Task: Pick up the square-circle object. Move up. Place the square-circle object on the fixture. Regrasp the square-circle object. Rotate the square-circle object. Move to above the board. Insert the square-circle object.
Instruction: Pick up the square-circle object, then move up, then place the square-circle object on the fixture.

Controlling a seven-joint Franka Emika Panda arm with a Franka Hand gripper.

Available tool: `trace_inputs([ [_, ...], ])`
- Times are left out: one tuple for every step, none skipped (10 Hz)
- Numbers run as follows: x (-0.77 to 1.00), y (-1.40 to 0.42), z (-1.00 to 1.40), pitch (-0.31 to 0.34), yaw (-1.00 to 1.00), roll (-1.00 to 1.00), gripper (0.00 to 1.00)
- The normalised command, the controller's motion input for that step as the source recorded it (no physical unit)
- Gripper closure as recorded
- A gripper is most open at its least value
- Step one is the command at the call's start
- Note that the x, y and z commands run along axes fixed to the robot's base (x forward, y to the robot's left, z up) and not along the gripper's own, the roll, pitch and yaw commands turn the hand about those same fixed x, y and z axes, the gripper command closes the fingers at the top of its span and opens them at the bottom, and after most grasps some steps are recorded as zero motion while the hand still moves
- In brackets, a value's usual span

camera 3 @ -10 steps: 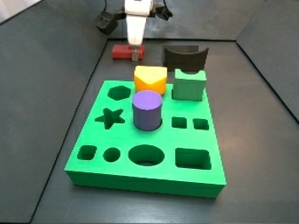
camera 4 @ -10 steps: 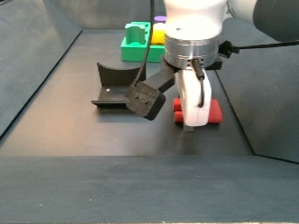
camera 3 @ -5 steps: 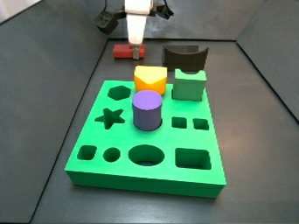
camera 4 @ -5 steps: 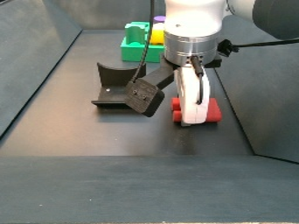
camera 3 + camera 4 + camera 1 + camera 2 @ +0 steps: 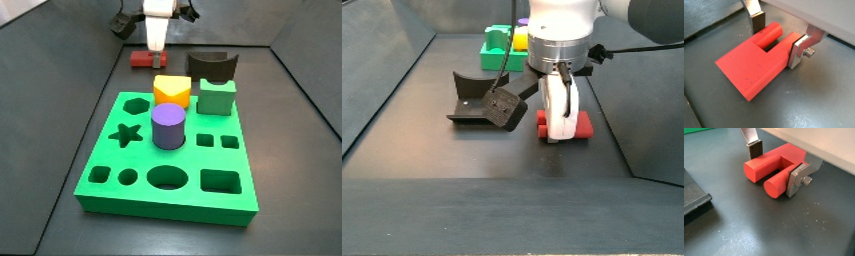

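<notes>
A dark grey counter (image 5: 462, 165) with a matte, faintly speckled surface lies between slanted dark side walls (image 5: 382, 70). The gripper (image 5: 563, 112) hangs low over it. Light is even, shadows soft.

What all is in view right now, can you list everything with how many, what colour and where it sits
board: one, bright green, near end of the floor.
purple cylinder: one, standing on the board.
yellow-orange block: one, at the board's far edge.
green cube: one, beside the yellow-orange block.
fixture: one, black, behind the green cube.
square-circle object: one, red, lying on the floor beyond the board.
gripper: one, silver fingers either side of the square-circle object.
</notes>
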Motion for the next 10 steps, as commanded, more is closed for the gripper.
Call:
trace_inputs([
  [0.00,0.00,0.00,0.000,0.00,0.00,1.00],
  [0.00,0.00,0.00,0.000,0.00,0.00,1.00],
  [0.00,0.00,0.83,0.000,0.00,0.00,1.00],
  [-0.03,0.05,0.74,0.038,-0.01,0.01,1.00],
  [-0.04,0.03,0.60,0.045,-0.01,0.01,1.00],
  [-0.03,0.02,0.45,0.045,-0.02,0.02,1.00],
  [-0.03,0.01,0.29,0.053,-0.02,0.03,1.00],
  [0.00,0.00,1.00,0.000,0.00,0.00,1.00],
  [0.01,0.00,1.00,0.013,0.00,0.00,1.00],
  [0.00,0.00,1.00,0.029,0.00,0.00,1.00],
])
